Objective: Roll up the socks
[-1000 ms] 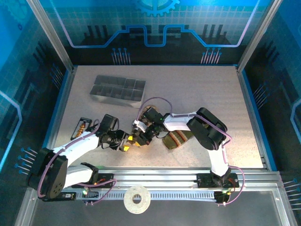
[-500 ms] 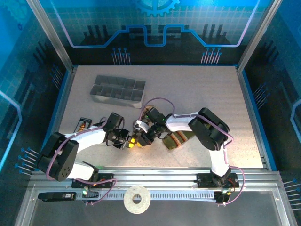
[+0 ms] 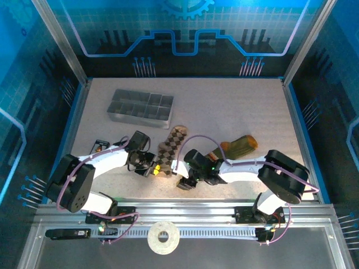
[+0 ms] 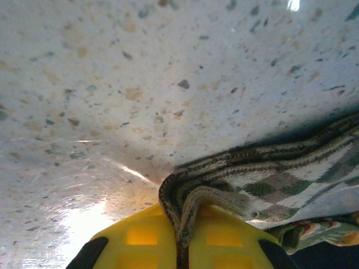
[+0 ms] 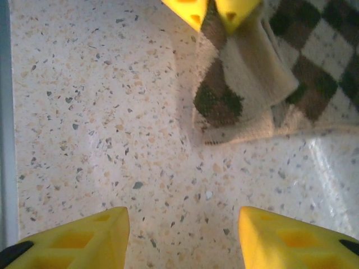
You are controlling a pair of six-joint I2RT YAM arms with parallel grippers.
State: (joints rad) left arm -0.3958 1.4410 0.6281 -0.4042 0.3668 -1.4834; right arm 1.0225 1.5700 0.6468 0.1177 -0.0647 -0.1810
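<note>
**Top view:** the checkered sock (image 3: 171, 144) lies flat on the worktop (image 3: 241, 106), its far end pointing toward the grey tray (image 3: 140, 105). The olive sock (image 3: 238, 145) lies well apart to its right. Both pairs of jaws sit low at the checkered sock's near end, and you cannot read either grip from here.

**Left wrist:** the left jaws are clenched on a folded edge of the checkered sock. It looks like light, limp knit — expect it to sag and unroll unless pinched through both layers at the edge. A coloured scrap at bottom right is too cropped to name.

**Right wrist:** the right jaws stand apart, grasping nothing, over bare worktop — the sock's end lies ahead.
</note>
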